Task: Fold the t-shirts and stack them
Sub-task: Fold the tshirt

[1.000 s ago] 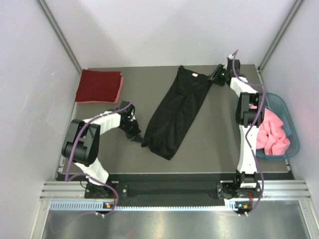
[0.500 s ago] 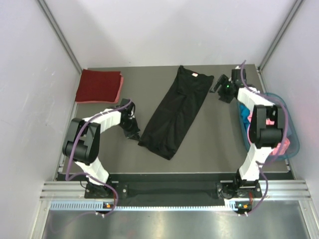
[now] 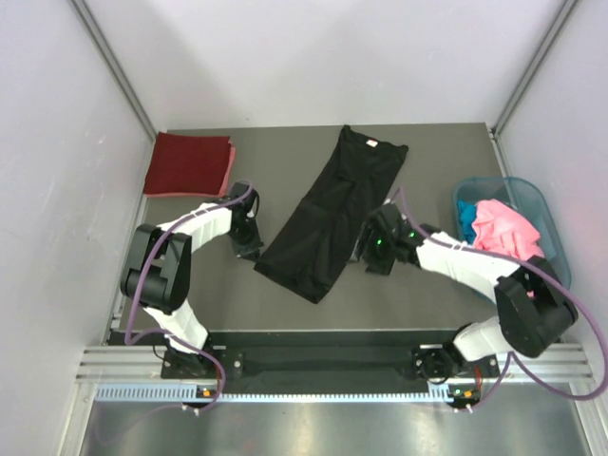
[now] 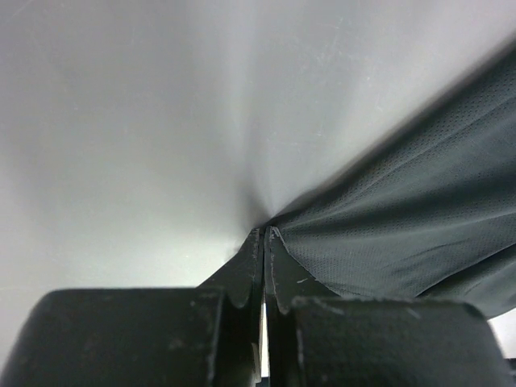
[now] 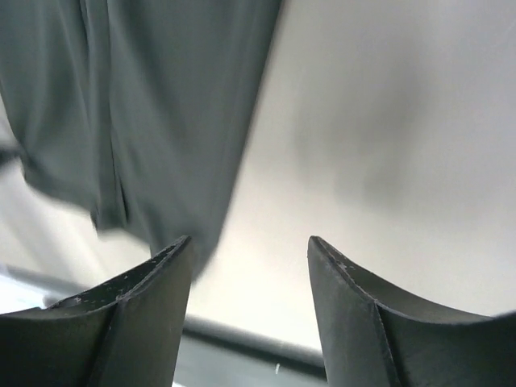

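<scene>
While the black t-shirt [image 3: 332, 214] lies as a long narrow strip slanting across the middle of the worktop [image 3: 427, 161], the job looks to be midway through folding it. The left pincer [image 3: 251, 249] is closed tight, and its wrist view shows cloth running right into the tips, so it seems to pinch the shirt's near-left edge. The right pincer [image 3: 366, 249] stands wide apart and empty, low over bare worktop just beside the shirt's right edge, its forearm stretched inward from a bent elbow. Next it probably needs to catch that edge so both arms can fold the strip. A folded dark red shirt [image 3: 187, 163] waits at the far left.
</scene>
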